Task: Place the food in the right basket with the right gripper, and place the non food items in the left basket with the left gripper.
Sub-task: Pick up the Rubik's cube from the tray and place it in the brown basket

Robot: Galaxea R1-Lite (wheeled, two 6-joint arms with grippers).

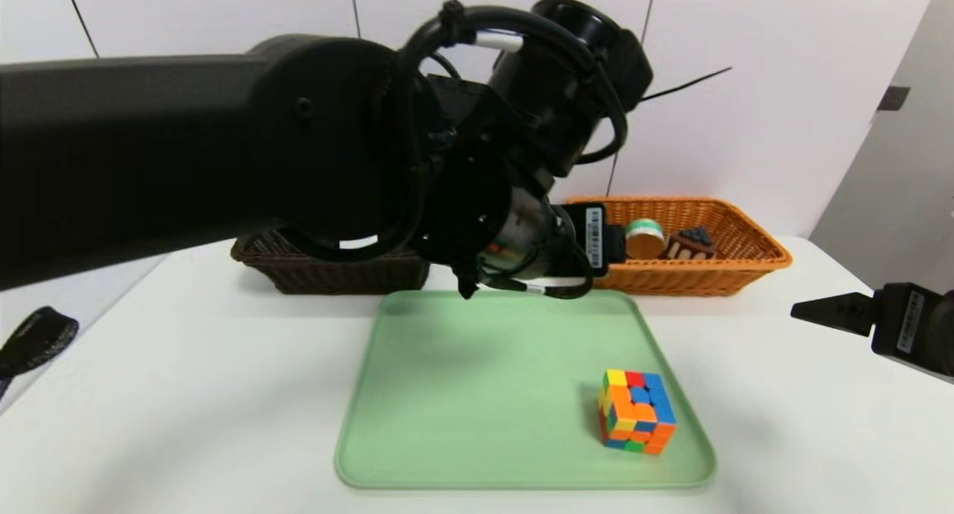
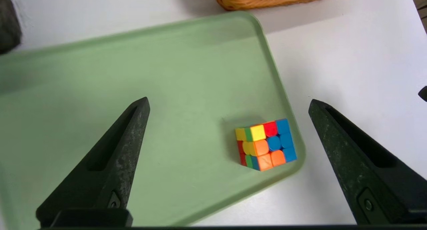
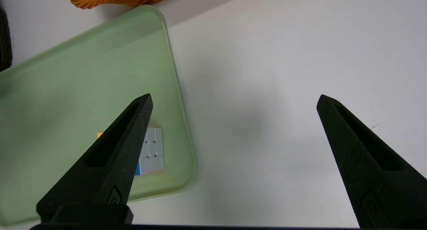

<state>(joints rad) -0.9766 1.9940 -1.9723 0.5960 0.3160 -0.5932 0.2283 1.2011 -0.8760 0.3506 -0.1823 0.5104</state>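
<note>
At the left of the head view, behind the tray, sits the dark brown basket (image 1: 350, 273), partly hidden by the left arm (image 1: 328, 149), which reaches across from the left side.

The green tray (image 1: 484, 395) lies on the white table (image 1: 186, 395), in front of the two baskets. The left gripper (image 2: 229, 98) is over the tray's right part, its fingers spread wide with nothing between them that they touch; the cube shows below, in the gap.

Behind the tray's right side stands the orange basket (image 1: 671, 279), its long side running left to right. In it are a round container with a green and white rim (image 1: 645, 240) and, just to the right, a chocolate cake piece with dark berries (image 1: 691, 244).

The puzzle cube (image 1: 639, 412) rests in the tray's near right corner area, inside the rim. Being a cube, it has no long axis; it sits flat on a face, turned slightly, with one mixed orange and blue face toward the head camera and a narrower side showing on the left.

Farthest right, the right gripper (image 3: 235, 98) hangs beside the tray, above the table, fingers wide apart, holding nothing.
</note>
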